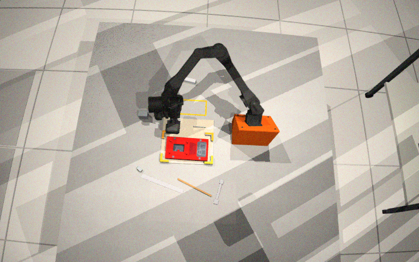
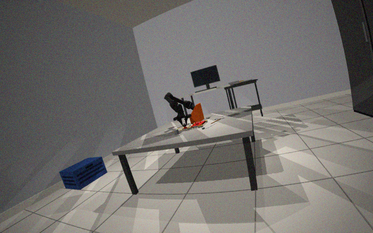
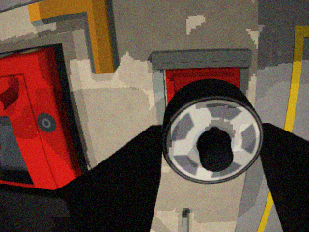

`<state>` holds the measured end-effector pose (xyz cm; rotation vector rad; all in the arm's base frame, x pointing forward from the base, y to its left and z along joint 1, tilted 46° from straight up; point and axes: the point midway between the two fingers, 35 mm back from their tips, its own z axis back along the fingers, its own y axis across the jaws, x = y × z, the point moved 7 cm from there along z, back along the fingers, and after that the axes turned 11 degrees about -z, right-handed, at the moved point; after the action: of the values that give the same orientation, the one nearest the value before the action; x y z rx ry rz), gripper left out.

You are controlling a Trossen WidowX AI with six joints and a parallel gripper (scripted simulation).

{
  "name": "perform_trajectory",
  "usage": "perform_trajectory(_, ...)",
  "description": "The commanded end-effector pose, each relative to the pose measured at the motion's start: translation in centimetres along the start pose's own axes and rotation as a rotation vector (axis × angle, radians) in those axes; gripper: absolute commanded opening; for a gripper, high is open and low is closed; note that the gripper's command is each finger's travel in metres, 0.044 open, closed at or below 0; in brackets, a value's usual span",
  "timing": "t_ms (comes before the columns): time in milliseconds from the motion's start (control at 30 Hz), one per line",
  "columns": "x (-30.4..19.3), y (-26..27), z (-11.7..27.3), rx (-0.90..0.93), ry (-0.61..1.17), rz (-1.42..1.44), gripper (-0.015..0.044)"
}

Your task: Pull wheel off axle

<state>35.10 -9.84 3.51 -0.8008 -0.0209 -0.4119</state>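
And here's the arm [image 1: 197, 58] [image 2: 176, 103], matt black all over, its slim straight links meeting at chunky rounded joints, with a blocky black foot at the four o'clock end in the top view! Over at nine o'clock of that view there's a bulky, dark, barrel-like lump on the wrist [image 1: 165, 105], and look, down at eight and four o'clock in the close view, two plain black fingers, broad and flat-faced, narrowing towards their blunt tips!
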Motion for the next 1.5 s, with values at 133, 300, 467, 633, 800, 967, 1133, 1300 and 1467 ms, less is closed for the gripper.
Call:
perform_trajectory(133, -0.3, 0.4, 2.1, 0.001, -0.023, 0.031, 0.0)
perform_trajectory(300, -0.3, 0.4, 2.3, 0.001, -0.023, 0.032, 0.0)
perform_trajectory(467, -0.3, 0.4, 2.4, 0.001, -0.024, 0.032, 0.0)
perform_trajectory(633, -0.3, 0.4, 2.6, 0.001, -0.024, 0.033, 0.0)
perform_trajectory(800, -0.3, 0.4, 2.8, 0.001, -0.024, 0.033, 0.0)
perform_trajectory(967, -0.4, 0.4, 4.3, 0.002, -0.024, 0.034, 0.0)
perform_trajectory(1133, -0.9, 0.4, 6.3, 0.002, -0.024, 0.035, 0.0)
perform_trajectory(1300, -1.1, -0.2, 5.7, -0.003, -0.022, 0.048, 0.0)
perform_trajectory(1467, -1.4, -2.7, 5.9, -0.001, -0.022, 0.046, 0.0)
